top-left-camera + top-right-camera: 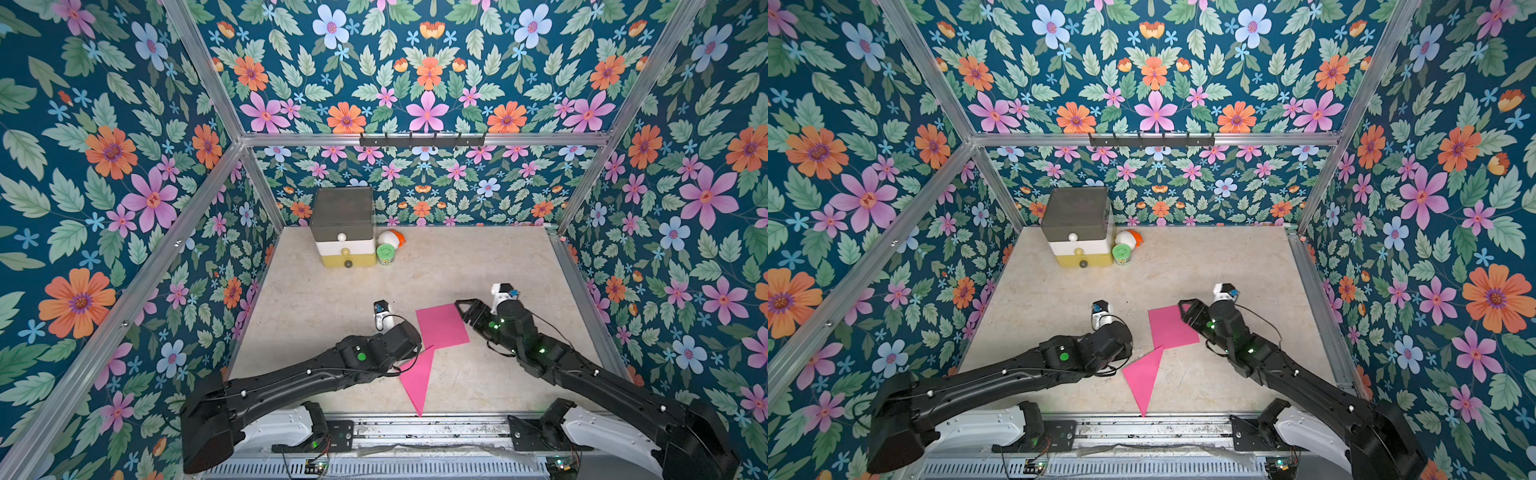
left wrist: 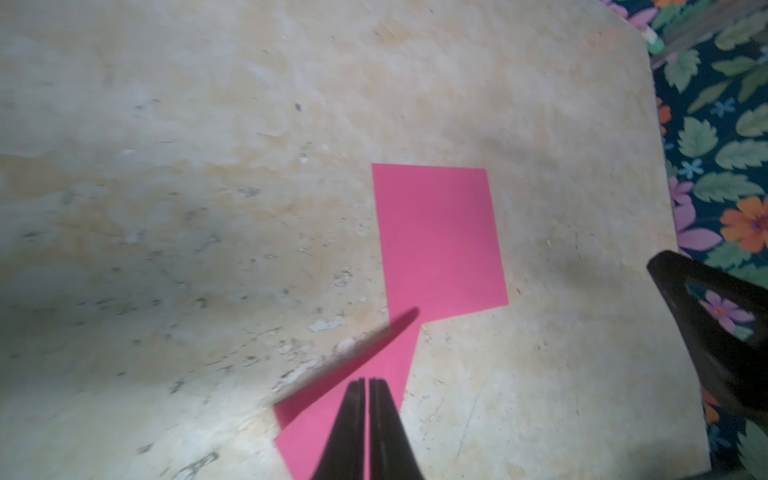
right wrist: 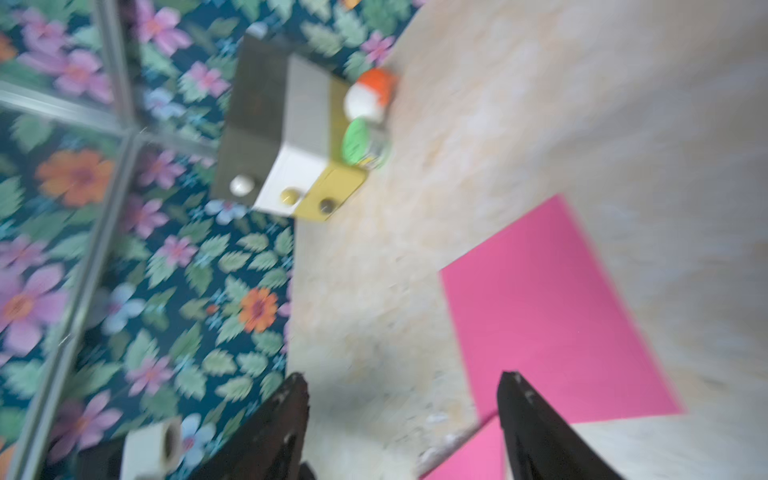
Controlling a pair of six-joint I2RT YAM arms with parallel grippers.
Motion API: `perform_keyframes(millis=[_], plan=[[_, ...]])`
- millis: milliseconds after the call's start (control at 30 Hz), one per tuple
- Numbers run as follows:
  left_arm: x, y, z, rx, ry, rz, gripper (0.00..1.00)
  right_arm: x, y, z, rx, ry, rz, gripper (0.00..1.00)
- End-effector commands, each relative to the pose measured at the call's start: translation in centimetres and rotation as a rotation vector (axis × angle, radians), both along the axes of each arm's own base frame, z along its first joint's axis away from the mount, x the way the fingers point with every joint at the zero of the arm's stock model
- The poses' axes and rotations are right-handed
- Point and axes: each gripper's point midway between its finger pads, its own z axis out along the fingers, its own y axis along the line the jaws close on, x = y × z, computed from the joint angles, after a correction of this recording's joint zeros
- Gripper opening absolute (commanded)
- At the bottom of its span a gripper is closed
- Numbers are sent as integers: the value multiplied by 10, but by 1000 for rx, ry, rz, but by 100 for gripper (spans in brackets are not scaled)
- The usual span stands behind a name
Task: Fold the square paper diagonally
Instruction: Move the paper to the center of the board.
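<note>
Pink paper (image 1: pixel 442 326) lies on the counter (image 1: pixel 324 299), lower centre of the frame in both top views, between the 2 arms. It is not flat. It reads as 2 parts joined at a narrow neck: a 4-sided panel higher in the frame and a brighter triangle (image 1: pixel 417 380) below it, tip reaching the counter's near edge. In the left wrist view a dark strip runs along the triangle's edge. It is either a raised flap seen edge-on or a shadow; cannot tell which.

Left hand (image 2: pixel 368 381): pressed together save a hairline slit, tips over the triangle at bottom centre of its wrist view. Cannot tell whether paper sits in that slit. In the top views the hand is hidden under its own wrist.

Right hand (image 1: pixel 466 312): spread wide, nothing between, at the right edge of the 4-sided panel. In its wrist view 1 finger (image 3: pixel 536 424) overlaps the pink, but blur hides whether it touches.

Step, as judged: mid-fold. The sheet looks part doubled, with no clean single triangle and no corners meeting.

Next move calls for 1 hand to pin the flat panel while the other carries the loose corner onto the opposite corner, edges matched. Then press along the diagonal. The thin sheet will likely slide on this smooth counter if left unpinned.
</note>
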Motion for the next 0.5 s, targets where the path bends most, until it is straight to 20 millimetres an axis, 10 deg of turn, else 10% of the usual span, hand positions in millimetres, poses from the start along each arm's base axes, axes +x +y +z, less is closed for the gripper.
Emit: perform_keyframes(millis=[0,167,467], plan=[[-8,-65,12,-226,-10,-210,19,-25,-47,-52,-153,187,-24,76],[-37,-86,-39,-208,156,-341,22,-29,-58,-74,-178,236,-19,76],[-74,-20,-112,-62,348,-275,5,-34,-52,-87,-147,249,9,66]])
